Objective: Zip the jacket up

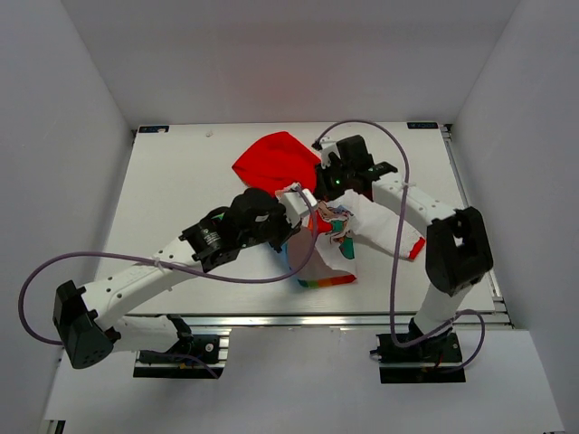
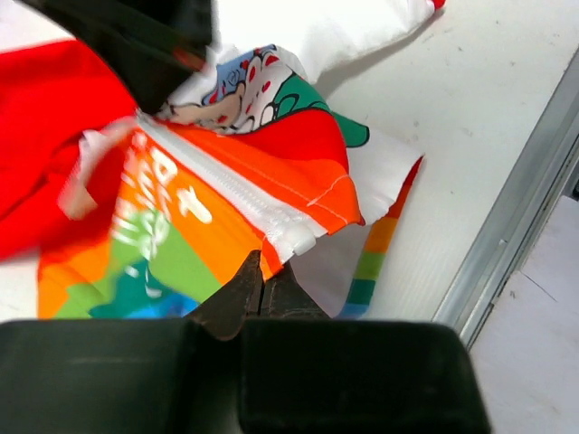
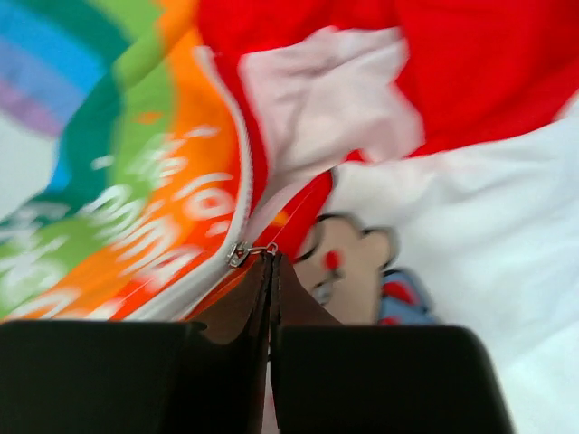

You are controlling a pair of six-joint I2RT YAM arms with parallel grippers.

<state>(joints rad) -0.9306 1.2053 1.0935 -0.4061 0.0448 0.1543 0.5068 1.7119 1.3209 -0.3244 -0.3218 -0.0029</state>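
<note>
On table [image 1: 181, 181], near centre: jacket [image 1: 357, 221], red hood [image 1: 276, 158] toward far edge, rainbow hem [image 1: 326, 280] nearest arm bases. Jaws of left gripper [image 2: 264, 276] pressed together, pinching hem by bottom end of zipper [image 2: 226, 185]. Jaws of right gripper [image 3: 271, 271] closed tight, nipping metal zipper pull [image 3: 242, 252].

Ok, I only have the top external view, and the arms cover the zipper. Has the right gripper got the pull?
Observer: Yes. The right wrist view shows the right gripper shut, with the metal zipper pull caught at its tips.
Operator: And the left one?
Observer: The left gripper is shut at the bottom end of the white zipper tape, by the rainbow hem of the jacket. It looks pinched on the fabric edge there.
</note>
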